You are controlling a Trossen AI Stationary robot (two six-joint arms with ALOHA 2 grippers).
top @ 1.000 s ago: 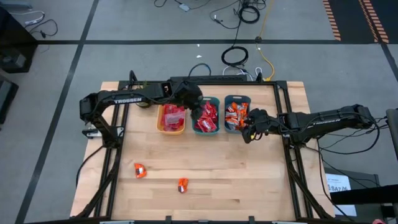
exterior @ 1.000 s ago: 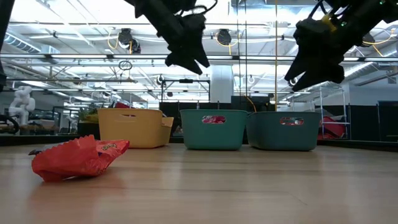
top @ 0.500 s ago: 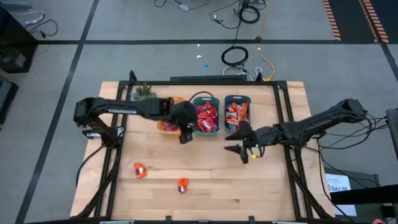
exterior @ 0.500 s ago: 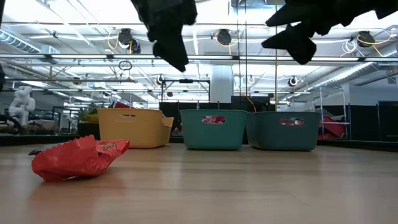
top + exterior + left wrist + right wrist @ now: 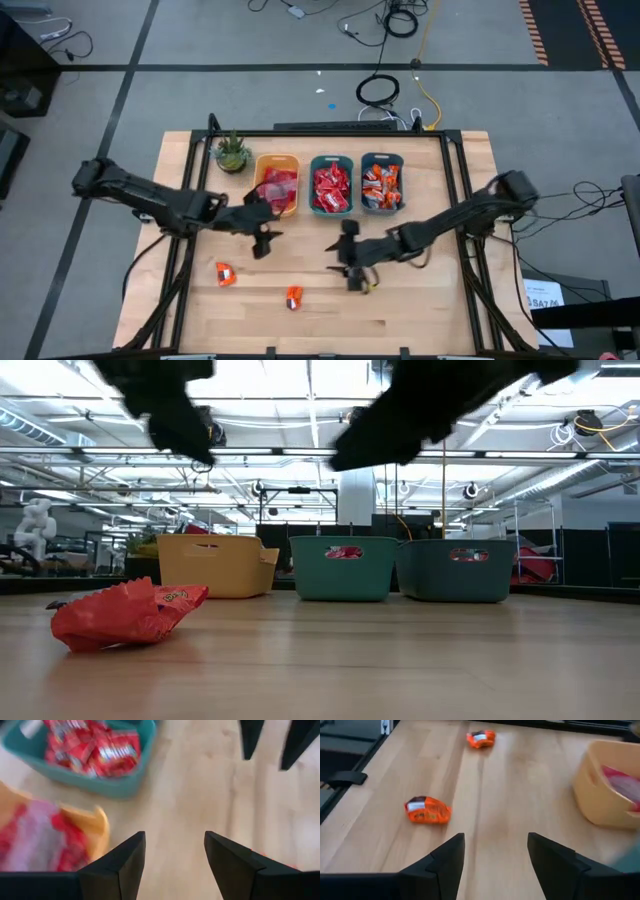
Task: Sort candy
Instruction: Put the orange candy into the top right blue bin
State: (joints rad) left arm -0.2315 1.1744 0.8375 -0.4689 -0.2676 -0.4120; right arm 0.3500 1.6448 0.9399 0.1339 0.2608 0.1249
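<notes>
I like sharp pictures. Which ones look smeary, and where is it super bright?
Left wrist view: the yellow bin and teal bin look smeared. Low view: both arms are dark blurs against glaring ceiling lights; the near candy is sharp. High view: evenly lit, crisp.

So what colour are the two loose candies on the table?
Orange, clearest in the right wrist view.

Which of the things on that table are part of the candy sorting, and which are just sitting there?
Part of the job:
- two orange candies loose on the table
- yellow bin, with red and pink candy
- middle teal bin, with red candy
- right teal bin, with orange candy
- left claw and right claw, both open and empty

Just lying about:
- potted plant
- cables on the floor
</notes>
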